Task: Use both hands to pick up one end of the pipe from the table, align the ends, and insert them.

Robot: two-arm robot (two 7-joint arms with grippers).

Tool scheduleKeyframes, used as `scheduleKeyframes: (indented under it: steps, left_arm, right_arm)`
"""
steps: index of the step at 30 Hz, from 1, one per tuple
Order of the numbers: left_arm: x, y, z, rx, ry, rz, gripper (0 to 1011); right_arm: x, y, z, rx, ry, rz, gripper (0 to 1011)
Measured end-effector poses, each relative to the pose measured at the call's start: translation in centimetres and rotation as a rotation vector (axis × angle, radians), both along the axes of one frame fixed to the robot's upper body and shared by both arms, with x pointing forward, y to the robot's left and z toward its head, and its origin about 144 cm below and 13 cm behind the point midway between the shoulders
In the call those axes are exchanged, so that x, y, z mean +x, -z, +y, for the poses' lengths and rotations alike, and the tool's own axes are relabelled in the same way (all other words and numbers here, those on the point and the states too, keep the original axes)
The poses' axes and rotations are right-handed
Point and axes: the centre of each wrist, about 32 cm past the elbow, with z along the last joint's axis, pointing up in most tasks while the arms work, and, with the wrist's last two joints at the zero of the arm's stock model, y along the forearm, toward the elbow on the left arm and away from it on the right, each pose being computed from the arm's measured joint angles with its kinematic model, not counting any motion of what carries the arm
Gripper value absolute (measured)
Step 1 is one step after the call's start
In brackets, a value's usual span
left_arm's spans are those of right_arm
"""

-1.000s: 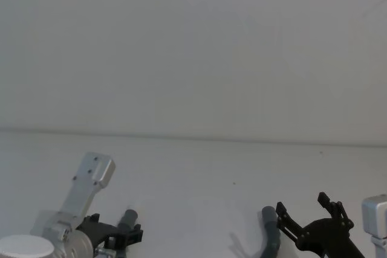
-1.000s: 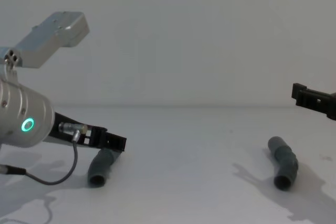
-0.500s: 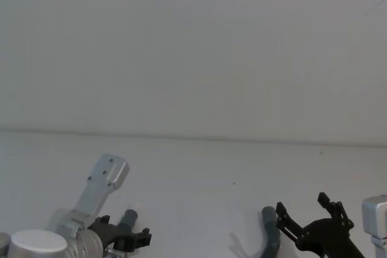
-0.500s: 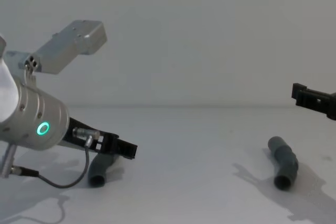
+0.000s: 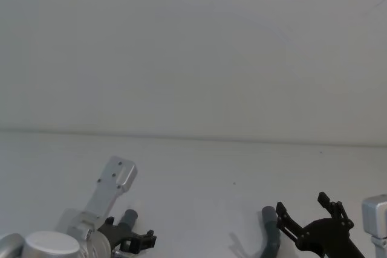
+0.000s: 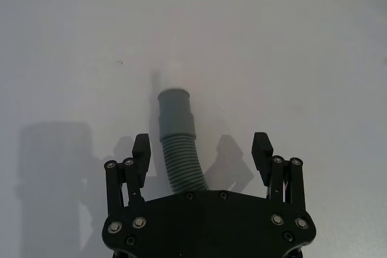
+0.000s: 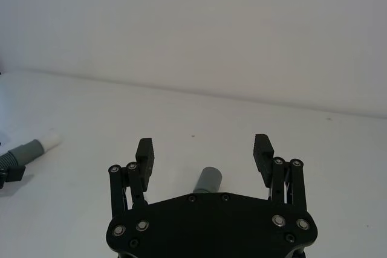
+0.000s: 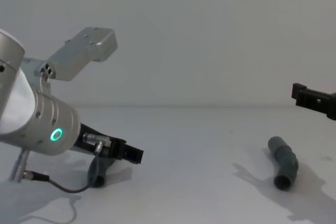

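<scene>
Desk (image 8: 199, 182): two pipe pieces lie on it, well apart. Left piece (image 6: 175, 137) on robot's left, right piece (image 8: 283, 162) on its right, both on the near part of the desk. Left gripper (image 6: 201, 144) low over left piece, fingers (image 6: 141, 149) spread to either side of it, not touching. Right gripper (image 7: 204, 149) higher, above right piece and clear of it, fingers spread.

I see plain pale wall (image 5: 193, 46) rising behind tabletop (image 5: 199, 167), meeting it along straight horizontal edge. Faint thin line (image 5: 375, 5) crosses wall's upper right corner in head view. Two tiny dark marks on tabletop: near speck (image 5: 234, 182) mid-surface, far speck (image 5: 321, 152) farther back, rightward. Can't tell what they are.
</scene>
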Motion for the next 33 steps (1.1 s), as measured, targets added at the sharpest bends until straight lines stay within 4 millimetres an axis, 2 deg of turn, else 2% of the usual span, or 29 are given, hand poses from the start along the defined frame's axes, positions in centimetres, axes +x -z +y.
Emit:
scheduleKeyframes:
  steps: [33]
  left_arm:
    - [0.5,1.3,-1.5,-0.025,-0.096,-0.003,1002]
  right_arm:
    - [0.0,0.0,0.0,0.000,0.000,0.000,1002]
